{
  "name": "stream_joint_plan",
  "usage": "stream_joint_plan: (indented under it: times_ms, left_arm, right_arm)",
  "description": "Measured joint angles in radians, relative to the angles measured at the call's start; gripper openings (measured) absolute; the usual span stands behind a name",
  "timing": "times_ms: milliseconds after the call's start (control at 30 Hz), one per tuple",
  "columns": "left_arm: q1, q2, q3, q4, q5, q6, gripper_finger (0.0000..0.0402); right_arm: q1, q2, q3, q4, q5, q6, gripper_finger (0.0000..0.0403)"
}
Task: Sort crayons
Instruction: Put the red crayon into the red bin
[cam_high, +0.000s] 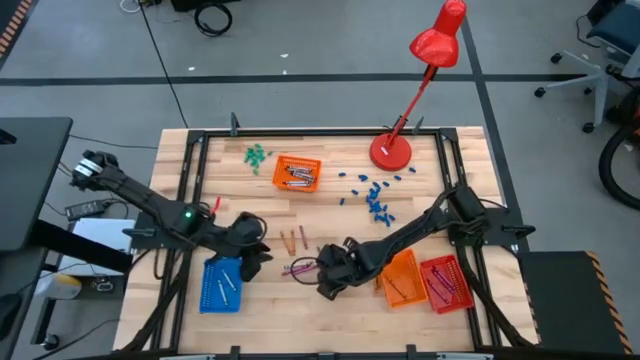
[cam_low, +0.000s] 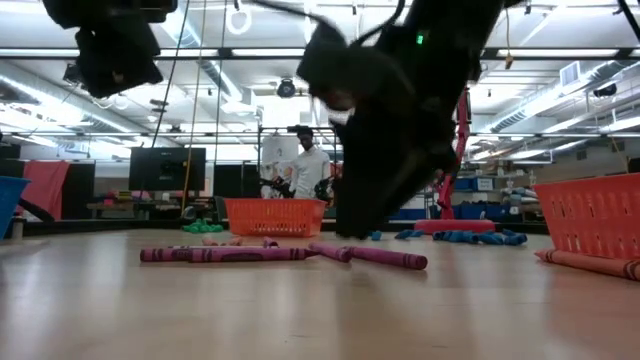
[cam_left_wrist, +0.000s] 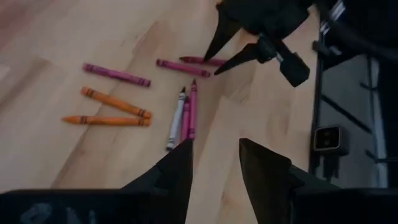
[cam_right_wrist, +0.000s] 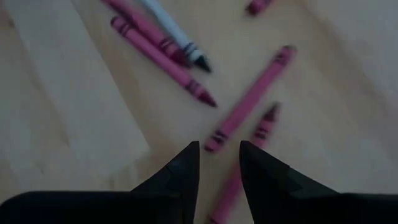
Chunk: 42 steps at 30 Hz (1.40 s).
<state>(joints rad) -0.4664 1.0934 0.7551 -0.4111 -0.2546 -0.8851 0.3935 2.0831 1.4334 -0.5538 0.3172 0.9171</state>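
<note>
A: We log the right claw (cam_high: 328, 278) low over the tabletop (cam_high: 330, 215) at about 6 o'clock of centre. In its wrist view the fingers (cam_right_wrist: 180, 174) stand slightly spread, nothing between them, with two magenta crayons (cam_right_wrist: 249, 98) just beyond the tips.

B: Agreed. We put the left claw (cam_high: 258, 262) at about 8 o'clock, beside the blue tray (cam_high: 220, 285). Its fingers (cam_left_wrist: 171, 177) are parted too, holding nothing.

A: Loose crayons (cam_high: 297, 240): we count two orange ones (cam_left_wrist: 115, 102), several magenta, one grey-white (cam_left_wrist: 176, 118), all lying flat between the two claws, just short of centre.

B: From table height we see the magenta ones (cam_low: 230, 254) end to end across the boards, the right arm hanging dark above them.

A: Trays: one orange tray (cam_high: 296, 172) at 12 o'clock with sticks in it; another orange tray (cam_high: 402, 277) and a red tray (cam_high: 445, 283) side by side at 4 o'clock, each holding a few crayons.

B: Also noted: green bits (cam_high: 257, 155) at 11 o'clock, blue bits (cam_high: 375, 198) at 2 o'clock, red lamp (cam_high: 395, 148) at 1 o'clock. A person (cam_low: 306, 165) stands far off in the room.
</note>
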Motion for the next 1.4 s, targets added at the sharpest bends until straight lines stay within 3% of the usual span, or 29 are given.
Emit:
stream_joint_plan:
  times_ms: [300,500,667,800,933,1233,1400]
  left_arm:
    - [-0.010,-0.062,-0.001,-0.051,0.002,0.040,0.0142]
    - [-0.009,-0.061,-0.001,-0.074,0.022,0.066,0.0142]
    - [-0.009,-0.061,-0.001,-0.095,0.023,0.122,0.0142]
    - [0.001,-0.061,-0.001,-0.095,0.024,0.187,0.0142]
    - [0.020,-0.061,-0.001,-0.095,0.024,0.230,0.0142]
    - [0.065,-0.060,-0.001,-0.087,0.023,0.295,0.0142]
    - [0.078,-0.060,-0.001,-0.087,0.023,0.295,0.0142]
  right_arm:
    - [-0.003,0.049,0.004,-0.008,-0.111,0.006,0.0113]
    - [-0.016,0.007,0.001,-0.047,-0.184,0.025,0.0091]
    - [-0.095,-0.065,0.037,-0.299,-0.355,0.385,0.0087]
    - [-0.141,-0.075,0.034,-0.369,-0.411,0.438,0.0091]
    - [-0.145,-0.084,0.037,-0.355,-0.461,0.260,0.0100]
    - [-0.093,-0.079,0.036,-0.361,-0.362,-0.551,0.0105]
    - [-0.066,-0.071,0.036,-0.389,-0.319,-0.850,0.0105]
